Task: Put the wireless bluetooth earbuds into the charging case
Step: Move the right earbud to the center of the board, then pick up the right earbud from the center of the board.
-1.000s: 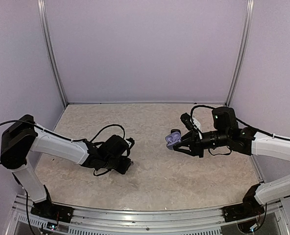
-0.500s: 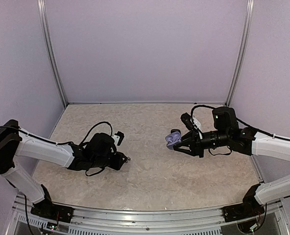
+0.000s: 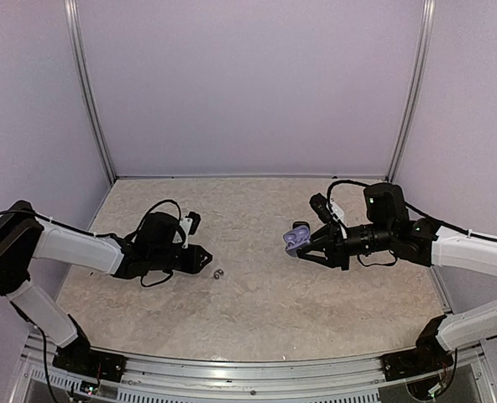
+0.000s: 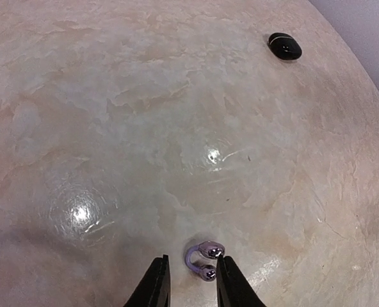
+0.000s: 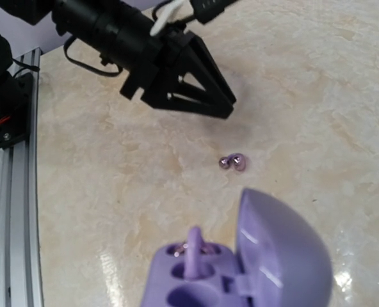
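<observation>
My right gripper [image 3: 306,244] is shut on the open purple charging case [image 3: 295,238] and holds it above the table. In the right wrist view the case [image 5: 241,272] has its lid up, and one earbud [image 5: 193,251] with a purple loop stands in a slot. A second earbud [image 4: 204,259], a purple curved clip with two shiny silvery-pink ends, lies on the table. It also shows in the top view [image 3: 219,274] and the right wrist view [image 5: 233,162]. My left gripper [image 4: 193,284] is open and empty, its tips just behind this earbud. A glossy black case [image 4: 285,46] lies farther off.
The table is a mottled beige slab [image 3: 257,294] with lilac walls on three sides. A metal rail [image 3: 232,369] runs along the near edge. The left arm's black cables [image 3: 160,214] loop above its wrist.
My left arm has drawn back to the left, and the earbud it covered now lies bare on the table. The right arm and the case have not moved.
</observation>
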Tool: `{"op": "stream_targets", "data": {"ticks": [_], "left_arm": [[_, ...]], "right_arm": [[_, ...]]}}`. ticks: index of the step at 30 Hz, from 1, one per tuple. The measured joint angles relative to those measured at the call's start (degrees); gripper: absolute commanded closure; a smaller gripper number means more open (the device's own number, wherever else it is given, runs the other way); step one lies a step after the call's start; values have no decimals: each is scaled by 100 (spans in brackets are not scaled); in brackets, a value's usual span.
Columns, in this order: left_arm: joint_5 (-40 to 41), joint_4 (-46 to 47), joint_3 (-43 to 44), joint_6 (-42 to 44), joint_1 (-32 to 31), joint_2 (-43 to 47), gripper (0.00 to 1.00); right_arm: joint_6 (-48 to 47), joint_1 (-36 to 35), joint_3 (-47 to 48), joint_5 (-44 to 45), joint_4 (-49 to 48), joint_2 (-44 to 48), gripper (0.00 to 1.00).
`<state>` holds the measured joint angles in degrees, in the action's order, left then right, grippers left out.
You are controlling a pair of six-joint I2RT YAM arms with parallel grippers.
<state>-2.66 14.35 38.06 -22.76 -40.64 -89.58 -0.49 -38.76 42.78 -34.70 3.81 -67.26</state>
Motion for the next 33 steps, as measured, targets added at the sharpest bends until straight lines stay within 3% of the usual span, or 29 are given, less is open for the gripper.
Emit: {"op": "stream_targets", "data": {"ticks": [10, 20, 33], "left_arm": [[-55, 9, 291, 138, -170, -927, 73], [33, -22, 385, 271, -522, -1071, 74], [142, -28, 389, 452, -667, -1121, 89]], "right_arm": [[0, -2, 0, 4, 0, 0, 100], [0, 0, 0, 7, 2, 0, 100], [2, 0, 0, 35, 15, 44, 100]]}}
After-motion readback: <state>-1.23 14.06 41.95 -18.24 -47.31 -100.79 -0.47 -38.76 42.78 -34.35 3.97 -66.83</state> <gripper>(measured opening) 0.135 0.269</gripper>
